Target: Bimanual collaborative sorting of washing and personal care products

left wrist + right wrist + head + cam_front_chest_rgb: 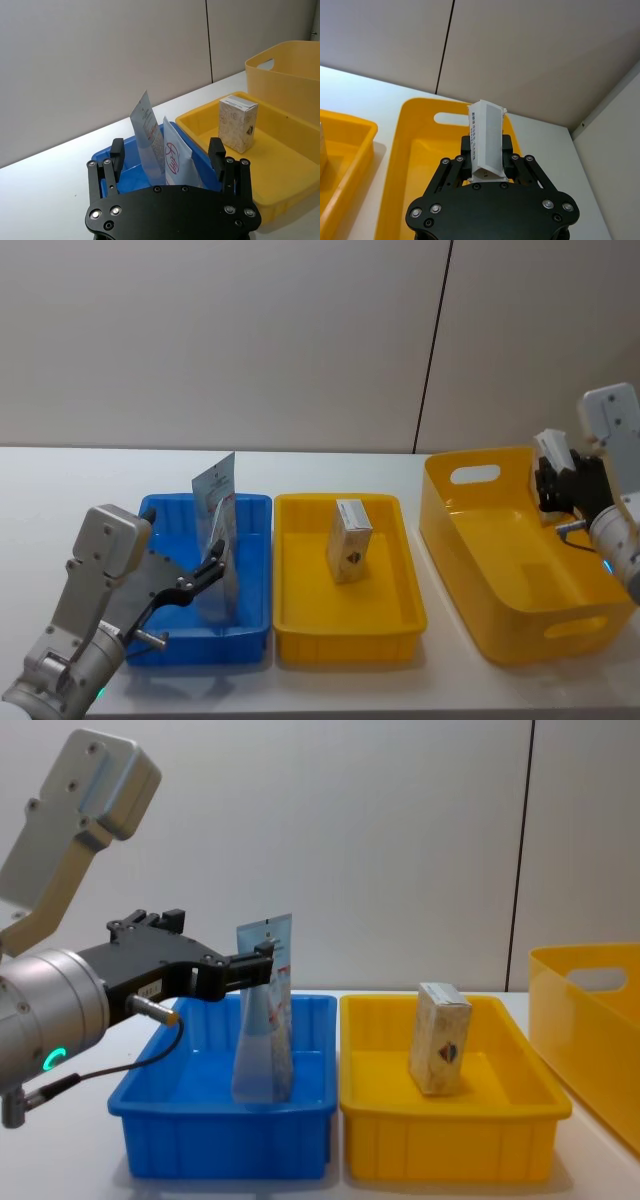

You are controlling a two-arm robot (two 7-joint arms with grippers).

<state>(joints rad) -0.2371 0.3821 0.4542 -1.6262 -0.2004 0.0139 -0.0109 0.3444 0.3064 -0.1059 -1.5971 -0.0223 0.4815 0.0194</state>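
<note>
While the right gripper [553, 485] is clamping a carton [487, 135] over the large yellow bin [470, 540] at 3 o'clock, the left gripper [166, 150], empty and wide open, is straddling upright pouches [265, 1020] in the blue bin [220, 1120] at 8 o'clock and should be withdrawing straight without tipping them.

A plain grey-beige wall [220, 340] runs behind the whole scene, smooth and matte, made of large flat panels. One thin dark vertical seam [432, 350] splits it, right of centre in the head view. The wall meets a white tabletop [70, 480] along a straight line at the back. The tabletop is smooth, with a brighter band near the wall. Light is even and diffuse, casting only faint shadows. Past the tabletop's right end, the right wrist view shows a paler flat surface [615, 150]; what it is cannot be told.
</note>
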